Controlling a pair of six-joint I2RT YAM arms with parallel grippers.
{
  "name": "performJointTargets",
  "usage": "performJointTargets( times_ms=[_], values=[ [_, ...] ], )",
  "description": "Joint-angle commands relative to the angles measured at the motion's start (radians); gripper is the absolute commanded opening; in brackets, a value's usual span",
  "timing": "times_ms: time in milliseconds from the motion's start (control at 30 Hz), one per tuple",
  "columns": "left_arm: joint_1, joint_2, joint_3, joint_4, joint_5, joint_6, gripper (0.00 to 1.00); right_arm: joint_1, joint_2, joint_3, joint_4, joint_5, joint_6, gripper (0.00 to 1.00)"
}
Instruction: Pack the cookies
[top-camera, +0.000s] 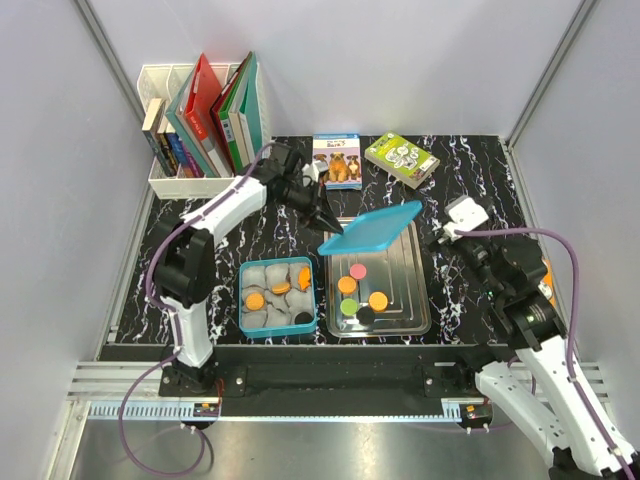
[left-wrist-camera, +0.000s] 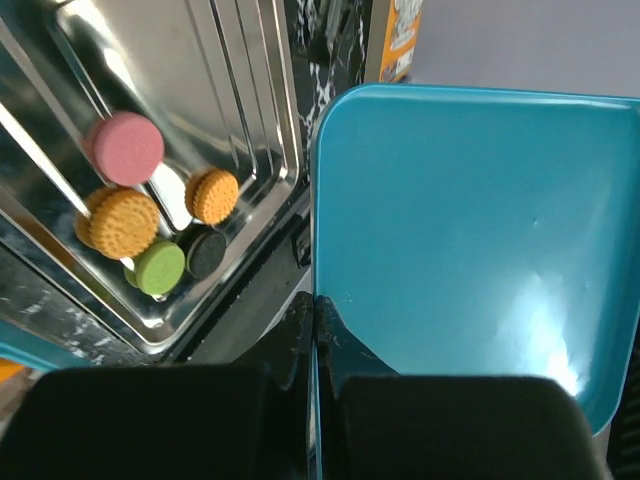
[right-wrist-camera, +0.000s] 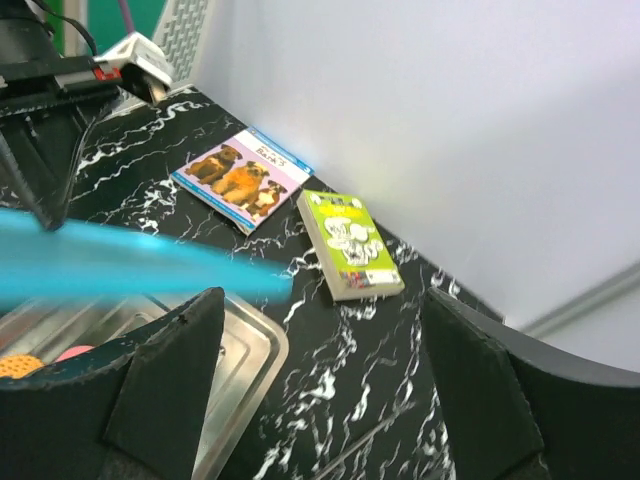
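- Nearest the arm bases, a teal box lined with grey paper cups holds three orange cookies and a black one.
- Just to its right, a metal tray carries five more: pink, green, black and two orange.
- The right gripper hovers right of the tray, fingers spread wide and nothing between them.
- The left gripper is clenched on the teal lid, which hangs tilted over the tray's far end.
- Two books lie flat at the back.

At the bottom, the black right gripper has its jaws wide apart. At left, a flat turquoise plastic lid sits above a shiny steel tray.
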Motion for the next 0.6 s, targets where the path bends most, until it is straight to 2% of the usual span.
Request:
performJointTargets(
  times_ms=[0,100,233,433,567],
  values=[
    [-0.052,-0.118,-0.091,0.046,0.069,-0.02,0.0,0.007,0.064,0.03,0.122,-0.146,-0.202,0.87],
    [-0.051,-0.154,-0.133,0.063,0.056,-0.023,0.0,0.007,0.075,0.058,0.108,-0.19,-0.219,0.87],
    [-0.031,-0.158,-0.118,0.068,0.075,-0.03,0.0,0.007,0.079,0.126,-0.024,-0.278,-0.232,0.87],
    [0.02,-0.115,-0.09,0.065,0.089,-0.05,0.0,0.007,-0.03,0.1,0.028,-0.157,-0.156,0.86],
    [0.02,-0.087,-0.104,0.103,0.117,-0.082,0.0,0.008,-0.085,0.086,0.028,-0.164,-0.116,0.86]
  ],
)
